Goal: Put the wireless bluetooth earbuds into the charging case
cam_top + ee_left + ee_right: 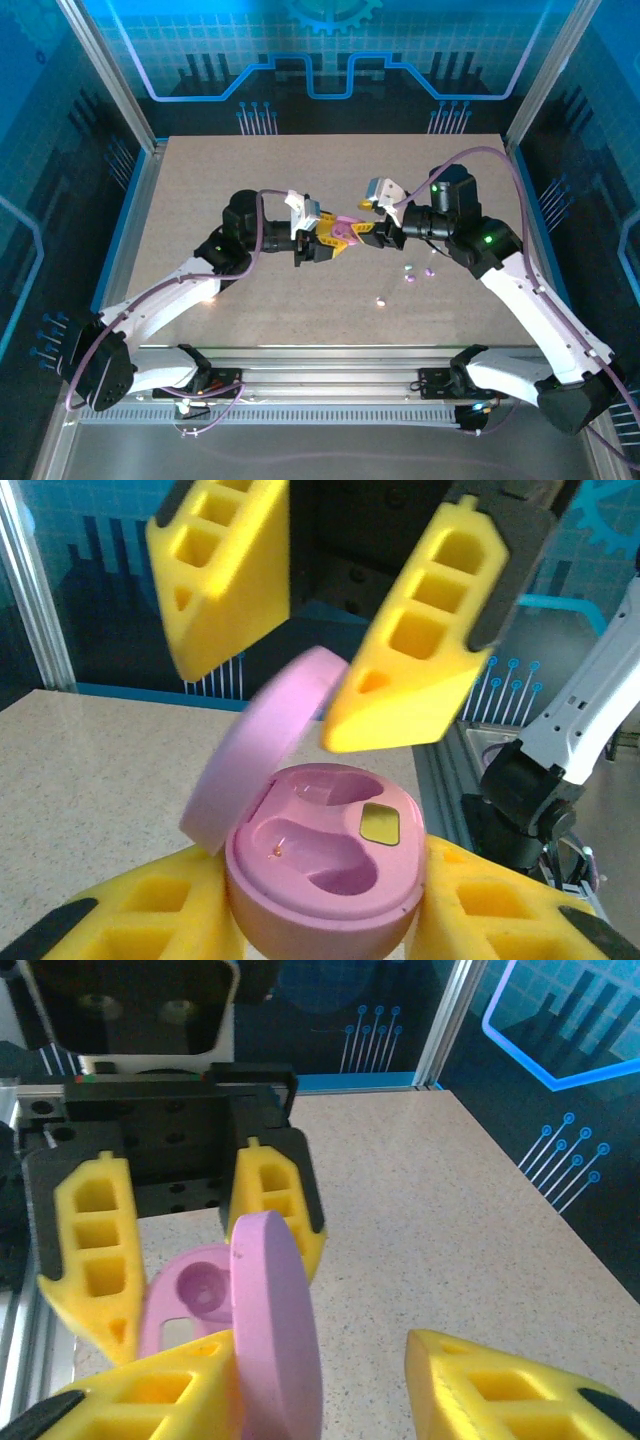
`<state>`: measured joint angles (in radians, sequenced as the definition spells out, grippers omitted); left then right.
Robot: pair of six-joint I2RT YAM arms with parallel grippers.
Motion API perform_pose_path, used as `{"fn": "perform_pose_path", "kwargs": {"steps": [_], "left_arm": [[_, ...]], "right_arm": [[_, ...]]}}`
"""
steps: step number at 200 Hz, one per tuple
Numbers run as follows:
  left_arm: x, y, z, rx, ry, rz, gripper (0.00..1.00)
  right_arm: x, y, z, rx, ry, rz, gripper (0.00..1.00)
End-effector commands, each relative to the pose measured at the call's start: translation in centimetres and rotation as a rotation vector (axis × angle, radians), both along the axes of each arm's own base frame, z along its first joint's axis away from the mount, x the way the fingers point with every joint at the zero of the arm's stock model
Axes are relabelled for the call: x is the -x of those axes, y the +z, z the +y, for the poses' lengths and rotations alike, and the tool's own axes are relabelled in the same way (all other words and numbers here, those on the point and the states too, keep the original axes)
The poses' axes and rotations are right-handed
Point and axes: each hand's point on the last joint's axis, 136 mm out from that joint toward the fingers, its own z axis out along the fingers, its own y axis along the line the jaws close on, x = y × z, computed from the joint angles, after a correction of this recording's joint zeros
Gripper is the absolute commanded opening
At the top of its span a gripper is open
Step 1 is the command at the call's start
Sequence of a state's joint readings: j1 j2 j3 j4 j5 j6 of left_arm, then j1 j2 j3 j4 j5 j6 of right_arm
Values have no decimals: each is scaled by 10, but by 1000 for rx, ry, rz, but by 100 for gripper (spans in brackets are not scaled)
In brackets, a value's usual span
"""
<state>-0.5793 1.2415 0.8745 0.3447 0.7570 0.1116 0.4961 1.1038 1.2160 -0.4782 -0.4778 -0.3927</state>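
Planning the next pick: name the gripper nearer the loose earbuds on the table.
Right. Right gripper is just left of the earbuds; left gripper, holding the pink charging case, farther left.

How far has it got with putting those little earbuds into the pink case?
Done: the pink case is held in the left gripper, with its lid open. In hand: the right gripper, open, straddles the lid. Left to do: both sockets look empty, and the earbuds lie loose on the table, so none is inserted yet.

Left end effector clamped, right end effector parted, facing it closely.
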Motion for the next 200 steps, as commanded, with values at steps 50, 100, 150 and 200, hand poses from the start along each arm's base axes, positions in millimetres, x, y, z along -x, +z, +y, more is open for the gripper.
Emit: {"fn": "perform_pose_path", "kwargs": {"steps": [50,100,150,200], "left_arm": [[6,17,-5,29,-55,-50,38],[8,13,-6,15,-61,-55,38],[6,9,-5,0,-49,-62,45],[6,8,-6,1,-47,-49,57]], "right_arm": [[3,4,9,-21,73,41,34],[4,4,14,-30,106,79,23],[3,8,13,-37,105,87,6],[3,14,13,-54,100,74,5]]}}
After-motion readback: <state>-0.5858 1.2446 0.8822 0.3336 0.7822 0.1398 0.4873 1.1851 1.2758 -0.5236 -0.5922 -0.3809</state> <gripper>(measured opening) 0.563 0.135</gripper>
